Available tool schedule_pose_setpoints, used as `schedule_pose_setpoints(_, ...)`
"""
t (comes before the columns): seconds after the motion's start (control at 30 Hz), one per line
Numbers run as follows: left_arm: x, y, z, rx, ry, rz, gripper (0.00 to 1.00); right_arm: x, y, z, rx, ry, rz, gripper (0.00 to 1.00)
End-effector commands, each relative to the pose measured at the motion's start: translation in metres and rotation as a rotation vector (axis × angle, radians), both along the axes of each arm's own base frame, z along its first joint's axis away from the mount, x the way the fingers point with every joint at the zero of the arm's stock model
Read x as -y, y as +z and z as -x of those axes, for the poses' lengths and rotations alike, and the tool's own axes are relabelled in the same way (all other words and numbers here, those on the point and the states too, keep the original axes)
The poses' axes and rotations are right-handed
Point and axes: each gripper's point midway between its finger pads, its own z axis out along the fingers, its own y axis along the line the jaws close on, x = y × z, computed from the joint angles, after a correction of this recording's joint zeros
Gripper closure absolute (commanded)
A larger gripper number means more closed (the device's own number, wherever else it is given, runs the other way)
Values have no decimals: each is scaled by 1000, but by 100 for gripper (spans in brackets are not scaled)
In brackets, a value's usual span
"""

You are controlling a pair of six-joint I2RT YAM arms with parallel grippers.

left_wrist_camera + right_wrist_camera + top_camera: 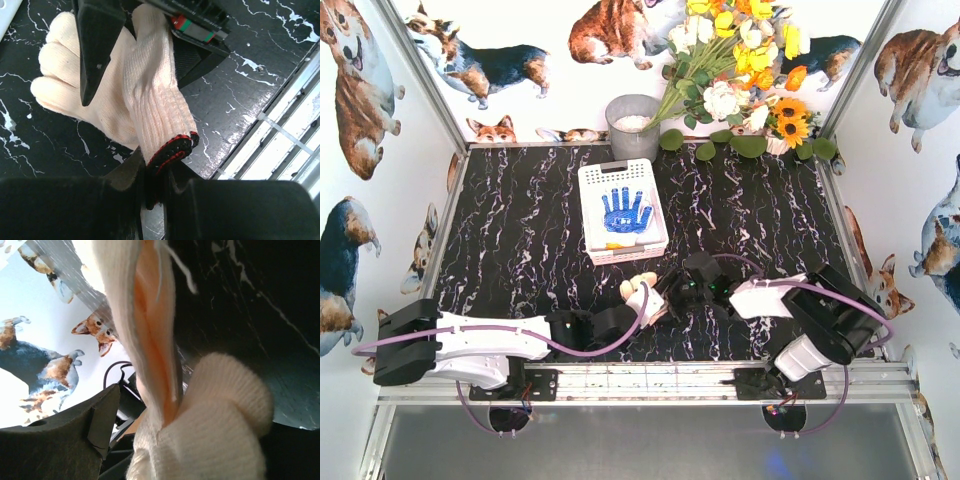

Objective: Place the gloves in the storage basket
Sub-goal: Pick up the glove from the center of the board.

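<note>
A cream knit glove (125, 95) with a red-and-black cuff lies on the black marble table near the front edge, and shows in the top view as the glove (639, 288). My left gripper (156, 180) is shut on its cuff. My right gripper (674, 292) is at the glove's finger end and stands open. One of its fingers (97, 422) is apart from the glove (200, 430), the other is hidden behind it. The white storage basket (595, 180) stands farther back and holds a blue-dotted glove (626, 211).
A round grey bucket (633, 125) and a bunch of artificial flowers (740, 60) stand at the back wall. A metal rail (650, 381) runs along the near edge. Corgi-print walls close in both sides.
</note>
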Motion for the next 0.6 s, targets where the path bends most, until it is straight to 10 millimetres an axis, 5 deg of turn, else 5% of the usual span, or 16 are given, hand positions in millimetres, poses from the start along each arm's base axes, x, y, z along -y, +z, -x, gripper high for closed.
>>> schedule_pose_setpoints(0.0,10,6,6,-14,-40,44,100,-16,14,-11,98,37,-32,37)
schedule_pose_setpoints(0.13,8,7,6,-15,-34,41,100,-21,20,-11,126,58,-42,45)
schedule_pose_setpoints(0.37,3,35,8,-11,-46,35,100,-27,62,-22,301,121,-45,98)
schedule_pose_setpoints(0.57,1,91,1,-14,-68,38,100,-24,123,-36,504,160,-5,100)
